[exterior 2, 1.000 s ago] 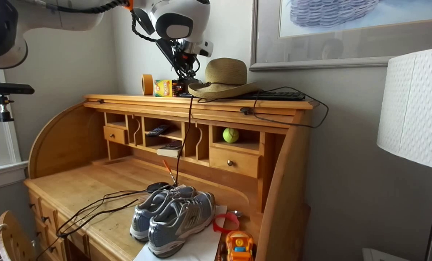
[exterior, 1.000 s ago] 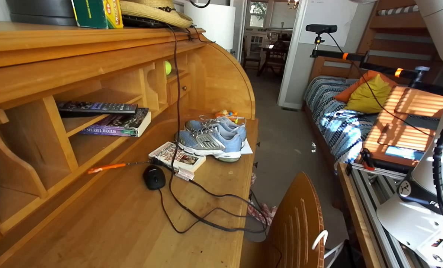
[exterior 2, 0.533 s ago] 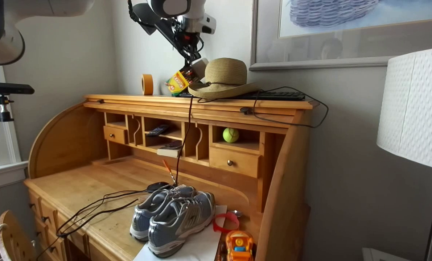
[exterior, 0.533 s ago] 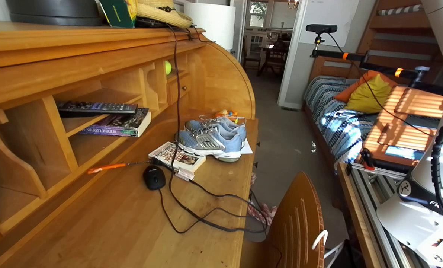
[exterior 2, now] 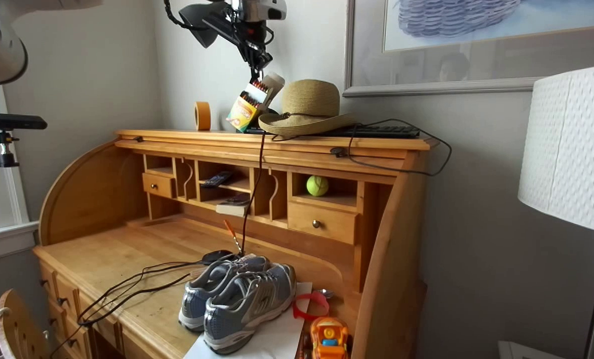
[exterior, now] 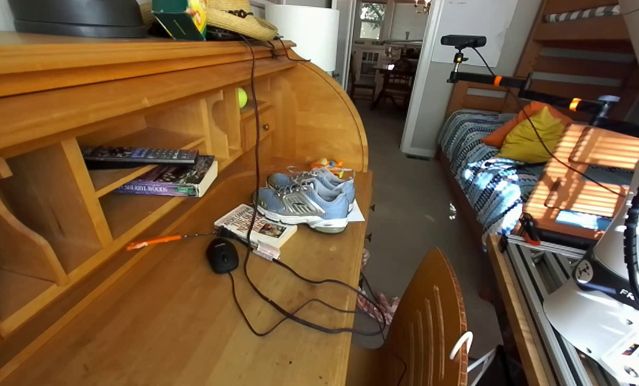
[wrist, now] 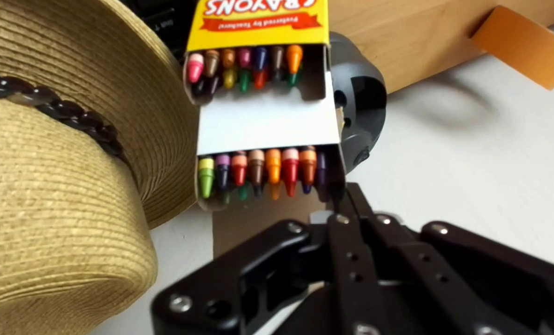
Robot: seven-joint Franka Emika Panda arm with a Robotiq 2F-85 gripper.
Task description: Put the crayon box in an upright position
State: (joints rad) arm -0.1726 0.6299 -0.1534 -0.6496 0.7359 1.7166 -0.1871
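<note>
The crayon box (exterior 2: 242,113) is tilted beside the straw hat (exterior 2: 310,102), flap open, crayons (wrist: 273,167) in two tiers inside. The jaws are closed on its side edge. Base contact with the surface (exterior 2: 172,133) cannot be determined; the wrist view crops the box's yellow face.

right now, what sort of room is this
Most likely a home bedroom: a bed with a yellow throw pillow in an exterior view, a roll-top desk in both exterior views.
</note>
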